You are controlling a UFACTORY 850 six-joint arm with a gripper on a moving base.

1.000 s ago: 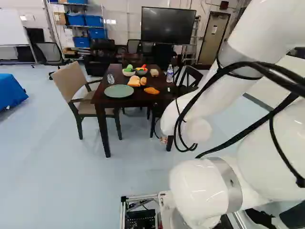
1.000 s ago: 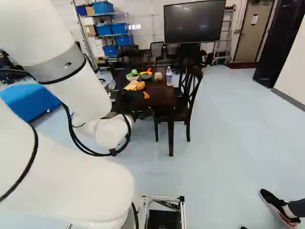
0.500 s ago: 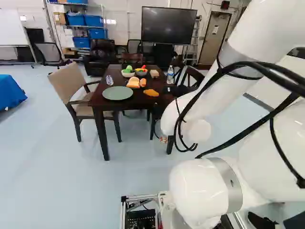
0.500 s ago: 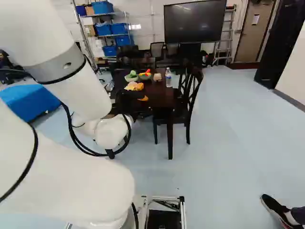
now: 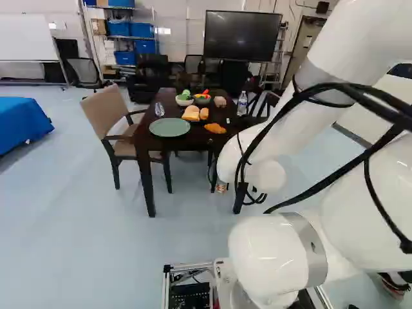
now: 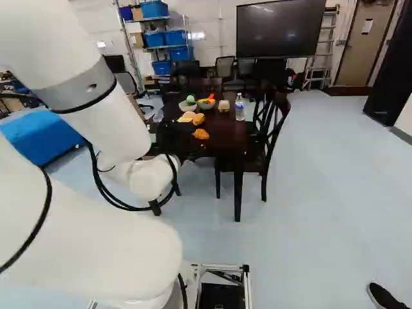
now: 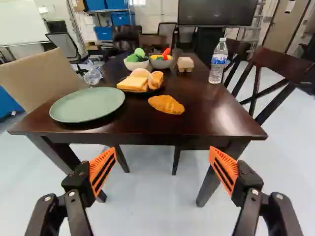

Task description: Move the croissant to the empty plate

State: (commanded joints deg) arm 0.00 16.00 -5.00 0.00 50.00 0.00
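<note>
None of the carrying is done as things lie: the croissant [image 7: 166, 104] rests directly on the dark bench [image 7: 211, 113], toward its near edge, and the green plate [image 7: 87, 104] to its left has nothing on it. The jaws stand wide apart, their orange pads [image 7: 224, 169] facing each other with nothing held between them, and floor shows through the gap. They appear to be short of the near edge of the bench, with the croissant ahead of them, so the task seems to be at the approach step, and the grasp, the lift, the shift left and the release are all left to do. The bread [image 7: 133, 82] lies just beyond the croissant and a little left, near enough that a careless closing could nudge it (a shallow, soft-looking pastry shape leaves little height to grip, too). The water bottle [image 7: 218, 61] stands farther off to the right, apart from the croissant, and likely matters less. The next move probably calls for bringing the arm [image 5: 351, 45] forward over the near edge and lowering the jaws around the croissant. After that, the trip to the plate looks short, mostly leftward along the near side.
</note>
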